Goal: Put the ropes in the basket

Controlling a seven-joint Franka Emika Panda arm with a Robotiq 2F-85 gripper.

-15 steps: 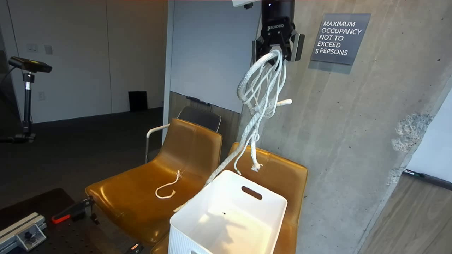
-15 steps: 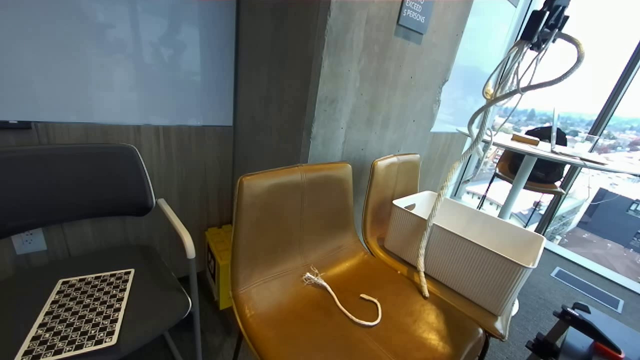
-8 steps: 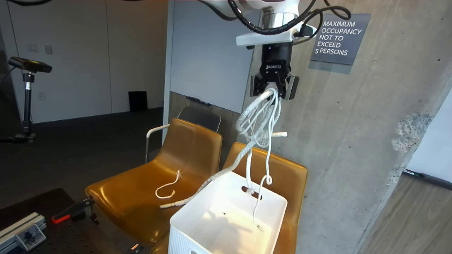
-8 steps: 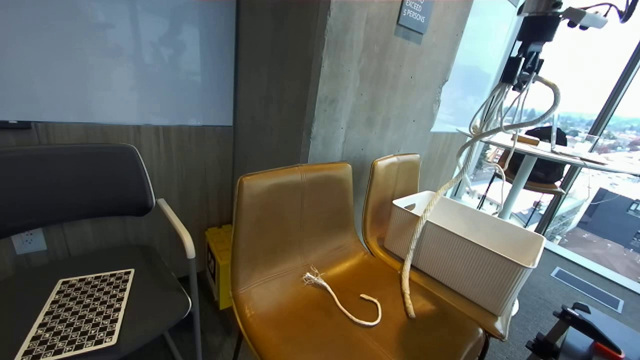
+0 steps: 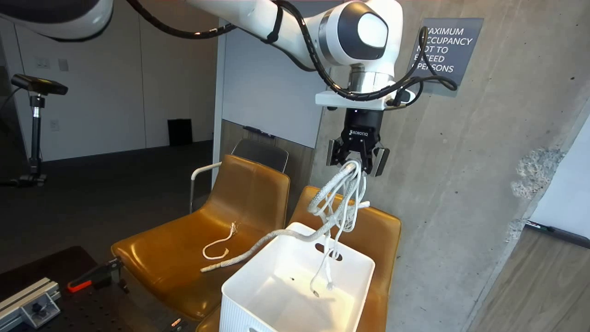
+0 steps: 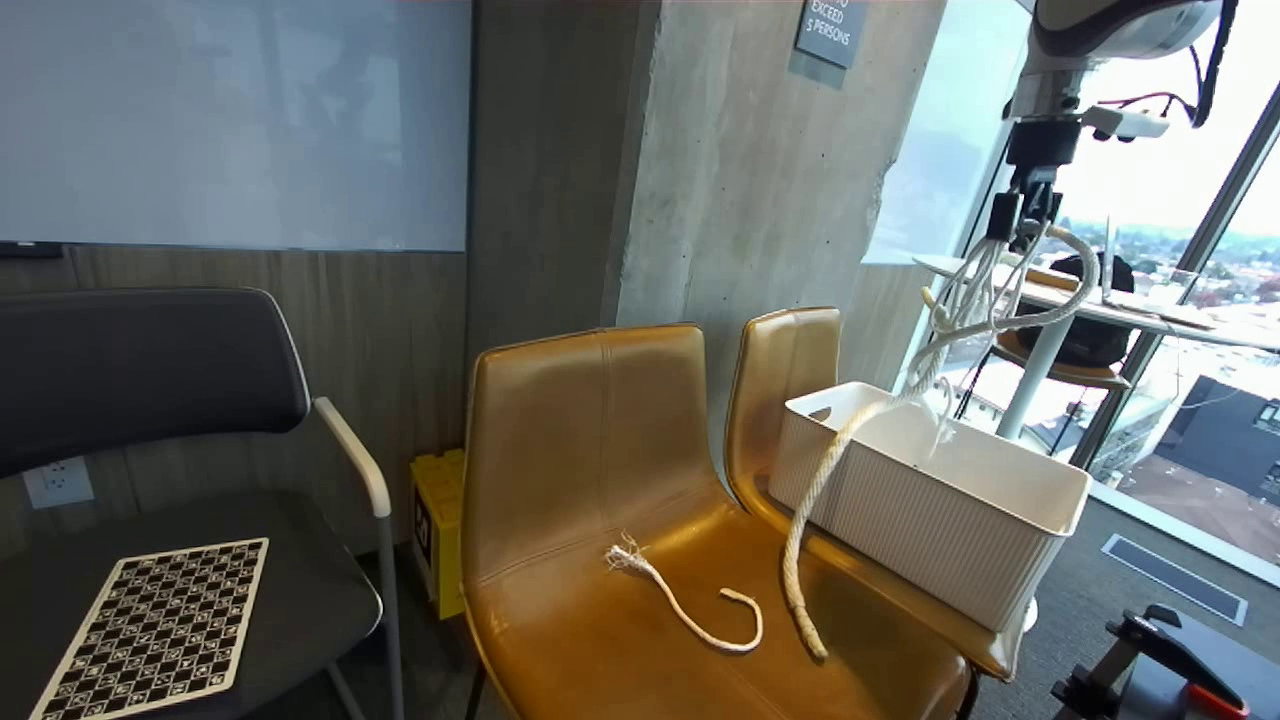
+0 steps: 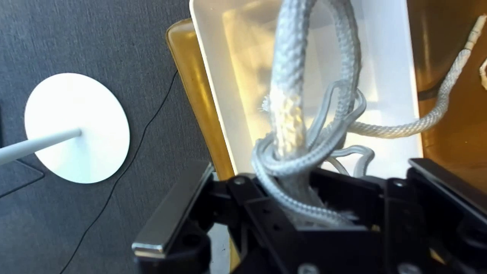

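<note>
My gripper [image 5: 356,167] is shut on the large tangle of cream ropes [image 5: 343,214] and holds it above the white basket [image 5: 242,306]. The gripper also shows in an exterior view [image 6: 1024,238] and the wrist view [image 7: 319,186], where rope runs between its fingers. Thinner rope ends hang inside the basket, below the rim. One thick end trails over the rim and lies on the neighbouring chair seat [image 6: 800,610]. The shorter rope piece [image 6: 683,614] lies curled on that seat, apart from the tangle. Its edge shows in the wrist view [image 7: 484,74].
The basket stands on a mustard-brown chair [image 5: 387,230] against a concrete wall [image 5: 461,184]. A second mustard-brown chair [image 5: 249,184] stands beside it. A dark chair [image 6: 120,390] bears a patterned board [image 6: 160,620]. A round white table base [image 7: 99,114] is on the floor.
The gripper has come down with the tangle toward the basket. The thin ends have dropped into the basket, and the thick end has slid further across the chair seat. The shorter piece has not moved.
</note>
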